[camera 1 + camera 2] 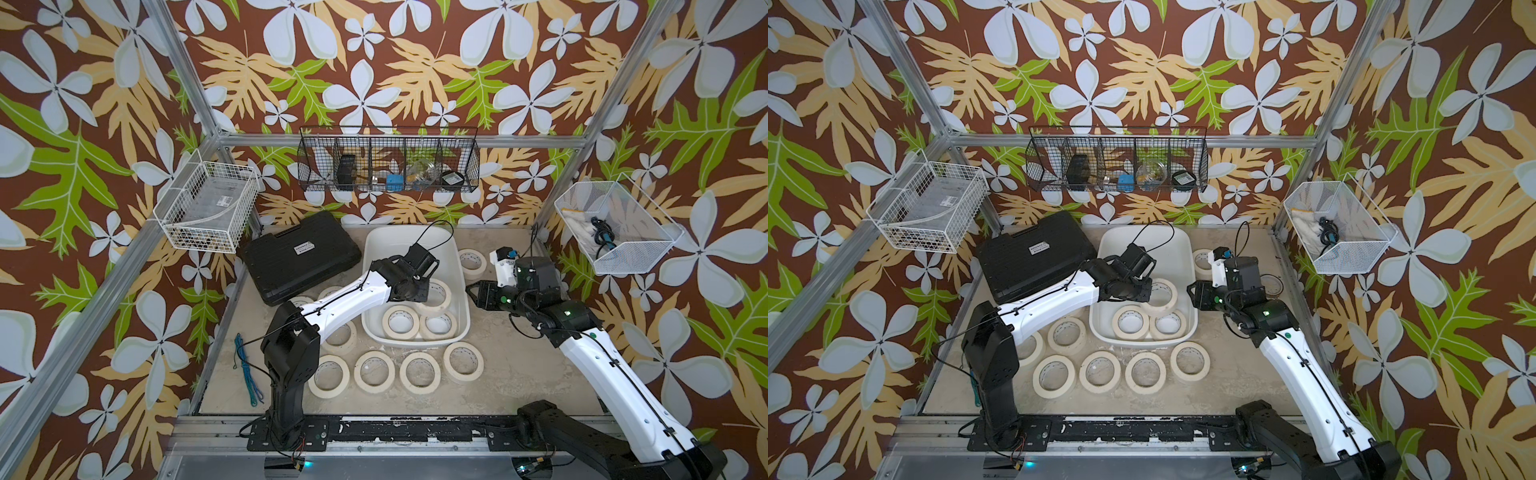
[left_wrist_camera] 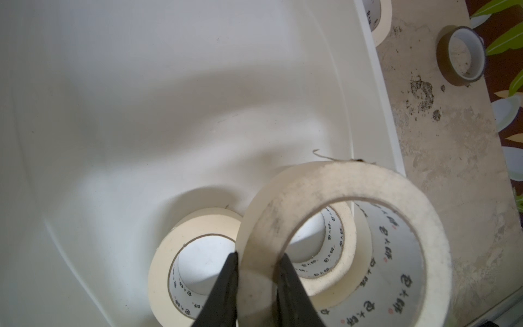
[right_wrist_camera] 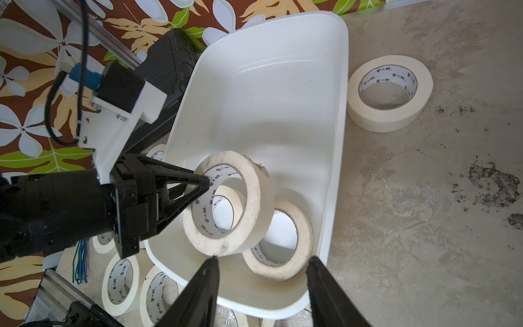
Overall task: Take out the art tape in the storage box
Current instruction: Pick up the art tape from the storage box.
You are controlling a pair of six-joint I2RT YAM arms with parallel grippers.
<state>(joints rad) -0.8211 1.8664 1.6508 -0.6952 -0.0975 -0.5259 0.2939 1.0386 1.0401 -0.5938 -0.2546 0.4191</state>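
Left gripper (image 2: 259, 254) pinches the masking-tape roll (image 3: 252, 198) by its wall over the storage box (image 3: 283, 85). The ring is tilted steeply, its hole facing the right gripper (image 3: 263, 258), whose fingers are spread and empty.

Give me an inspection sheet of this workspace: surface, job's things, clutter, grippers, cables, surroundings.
Surface: beige mottled tabletop, dark stains.
Job's things: white plastic tub holds two flat cream tape rolls; third roll held tilted above them; more rolls on table.
Clutter: black ribbed hard case, blue-green cord, thin brown tape ring.
Grippers: left gripper shut on third roll's wall; right gripper open, empty, beside tub.
Cables: black cable loops above left wrist.
Surroundings: floral walls, aluminium frame, black wire basket, two white wire baskets.
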